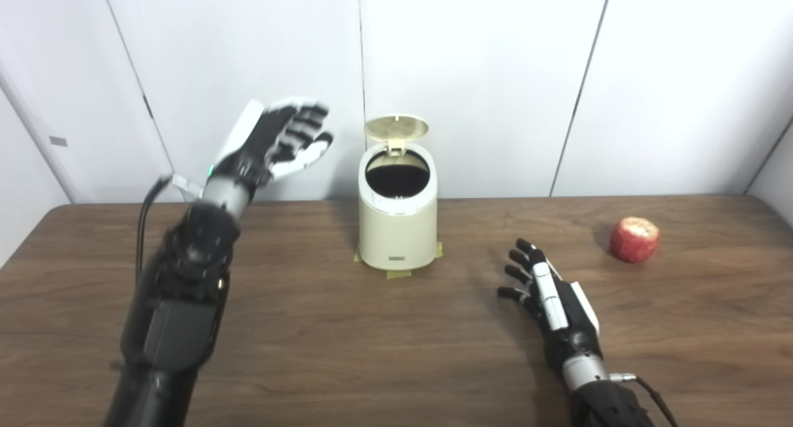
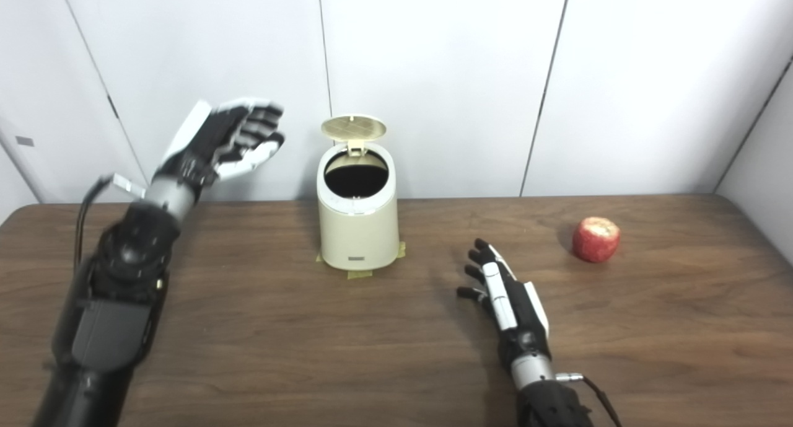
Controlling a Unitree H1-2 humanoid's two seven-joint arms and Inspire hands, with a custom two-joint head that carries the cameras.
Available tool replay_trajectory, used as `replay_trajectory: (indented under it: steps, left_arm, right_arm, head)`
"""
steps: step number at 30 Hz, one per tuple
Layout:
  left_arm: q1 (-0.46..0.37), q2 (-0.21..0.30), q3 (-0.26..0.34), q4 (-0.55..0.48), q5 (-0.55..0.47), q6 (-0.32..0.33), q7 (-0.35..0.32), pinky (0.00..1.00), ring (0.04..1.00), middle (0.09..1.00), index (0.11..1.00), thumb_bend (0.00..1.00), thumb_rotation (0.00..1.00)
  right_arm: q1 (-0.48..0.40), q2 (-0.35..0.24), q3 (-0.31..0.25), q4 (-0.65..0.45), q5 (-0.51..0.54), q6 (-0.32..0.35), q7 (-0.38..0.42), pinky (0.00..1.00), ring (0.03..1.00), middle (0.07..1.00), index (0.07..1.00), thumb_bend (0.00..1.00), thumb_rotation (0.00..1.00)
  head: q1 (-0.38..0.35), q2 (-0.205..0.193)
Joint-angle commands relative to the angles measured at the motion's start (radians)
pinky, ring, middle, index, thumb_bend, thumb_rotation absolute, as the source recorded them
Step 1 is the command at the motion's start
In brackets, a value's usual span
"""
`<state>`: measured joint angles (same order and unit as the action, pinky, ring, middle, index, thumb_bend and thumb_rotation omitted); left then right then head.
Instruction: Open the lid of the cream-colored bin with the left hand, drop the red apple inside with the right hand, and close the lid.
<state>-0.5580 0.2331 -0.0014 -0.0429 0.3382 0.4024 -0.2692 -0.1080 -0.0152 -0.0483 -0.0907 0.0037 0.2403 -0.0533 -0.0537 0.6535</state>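
Dark woodgrain table [image 1: 310, 352], with the smooth cream plastic bin [image 1: 398, 228] at 12 o'clock, taped down, round lid [image 1: 396, 127] flipped up. Left hand [image 1: 279, 143] is raised at 10, fingers partly curled, empty. Right hand [image 1: 548, 294] hovers on its side, holding nothing. Red apple [image 1: 634, 239] sits at 2 o'clock: probably firm, light and a bit slick, so wrap around its middle.

One cream bin [image 1: 398, 228] with one raised lid [image 1: 396, 127], one red apple [image 1: 634, 239], on one tabletop [image 1: 310, 328].
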Motion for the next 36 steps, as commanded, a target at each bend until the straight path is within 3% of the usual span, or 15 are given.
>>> replay_trajectory:
  steps: [1,4,9,13,17,20,26,31,33,36]
  left_arm:
    - [-0.010,-0.005,0.019,-0.066,-0.047,0.001,0.015,0.72,0.767,0.816,0.852,0.38,0.72]
    - [0.069,-0.037,0.056,-0.089,-0.124,-0.006,0.038,0.79,0.806,0.839,0.878,0.42,0.78]
    - [0.166,-0.059,0.073,-0.075,-0.188,-0.047,0.061,0.84,0.846,0.875,0.909,0.43,0.90]
    - [0.207,-0.064,0.085,-0.061,-0.230,-0.054,0.076,0.86,0.866,0.889,0.916,0.47,0.91]
    - [0.232,-0.050,0.082,-0.051,-0.252,-0.078,0.079,0.85,0.863,0.891,0.917,0.44,0.91]
    - [0.248,-0.042,0.078,-0.065,-0.257,-0.066,0.081,0.86,0.855,0.888,0.911,0.42,0.93]
    - [0.258,-0.030,0.083,-0.069,-0.283,-0.047,0.080,0.88,0.874,0.892,0.915,0.41,0.90]
    - [0.262,-0.015,0.078,-0.067,-0.290,-0.049,0.077,0.89,0.866,0.890,0.921,0.41,0.93]
    - [0.264,-0.014,0.079,-0.068,-0.293,-0.046,0.081,0.89,0.868,0.891,0.921,0.40,0.93]
    - [0.270,-0.010,0.075,-0.074,-0.294,-0.029,0.082,0.91,0.890,0.915,0.934,0.37,0.93]
  right_arm:
    - [-0.032,-0.015,-0.015,-0.061,-0.011,-0.004,-0.011,0.64,0.798,0.854,0.896,0.49,0.51]
    - [-0.040,-0.034,-0.040,-0.071,-0.001,0.008,-0.011,0.68,0.809,0.856,0.886,0.60,0.36]
    - [-0.054,-0.093,-0.054,-0.045,-0.035,-0.036,-0.009,0.69,0.821,0.877,0.882,0.63,0.24]
    - [-0.058,-0.146,-0.053,-0.066,-0.090,-0.025,-0.016,0.68,0.806,0.868,0.887,0.67,0.27]
    - [-0.060,-0.185,-0.063,-0.147,-0.109,0.034,-0.002,0.67,0.796,0.858,0.919,0.69,0.26]
    - [-0.061,-0.230,-0.070,-0.186,-0.144,0.087,0.006,0.71,0.811,0.858,0.925,0.71,0.26]
    - [-0.087,-0.322,-0.108,-0.217,-0.179,0.111,0.016,0.80,0.811,0.854,0.925,0.77,0.31]
    - [-0.131,-0.383,-0.147,-0.255,-0.167,0.179,0.039,0.80,0.848,0.896,0.944,0.75,0.23]
    - [-0.149,-0.405,-0.162,-0.257,-0.168,0.209,0.049,0.83,0.862,0.896,0.944,0.79,0.21]
    - [-0.171,-0.457,-0.162,-0.241,-0.183,0.215,0.072,0.79,0.863,0.907,0.946,0.85,0.23]
  head:
    - [-0.007,0.000]
    - [-0.042,-0.006]
    - [-0.116,-0.014]
    - [-0.194,-0.011]
    - [-0.247,-0.013]
    - [-0.272,-0.017]
    - [-0.329,-0.019]
    - [-0.359,-0.025]
    - [-0.363,-0.029]
    - [-0.372,-0.038]
